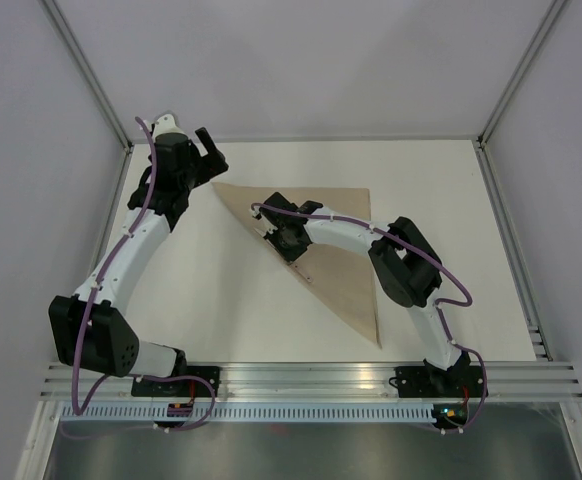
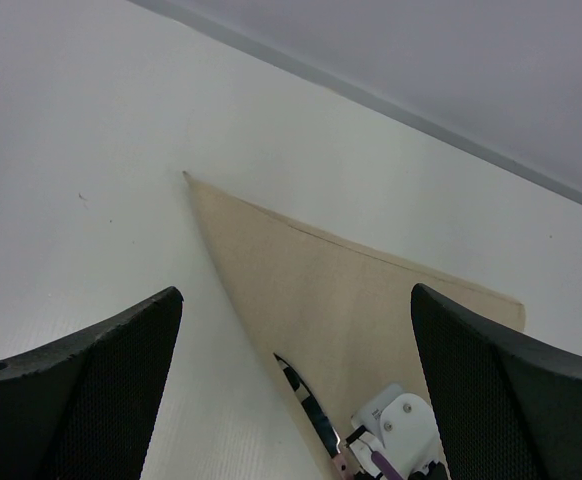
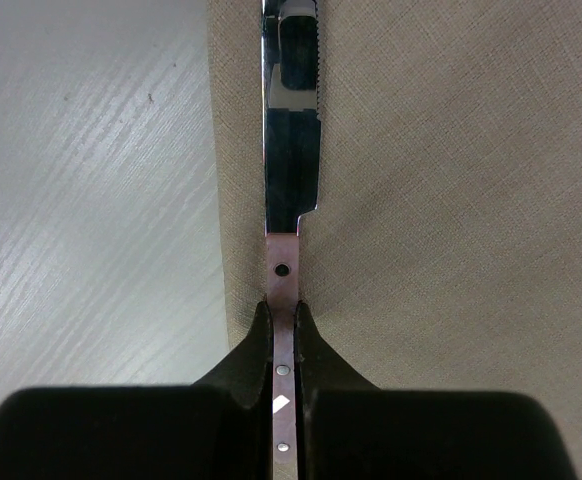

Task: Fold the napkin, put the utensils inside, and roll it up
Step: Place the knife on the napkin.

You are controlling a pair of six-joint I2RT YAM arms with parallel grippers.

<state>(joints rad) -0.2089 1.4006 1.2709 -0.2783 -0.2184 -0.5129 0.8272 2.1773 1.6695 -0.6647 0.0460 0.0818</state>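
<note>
**Q:** Knife fully seen?

**A:** No. Right wrist view: the knife [image 3: 289,170] has its tip cut by the top edge. The handle end is buried between the fingers of my right pincer [image 3: 286,335] and lost at the bottom edge. From above only a thin strip of it shows from under that pincer.

**Q:** Napkin?

**A:** From above, my right arm covers a band of the napkin [image 1: 343,275]. Left wrist view: its near part runs off the bottom edge, as do both fingers of my left pincer [image 2: 296,295].
</note>
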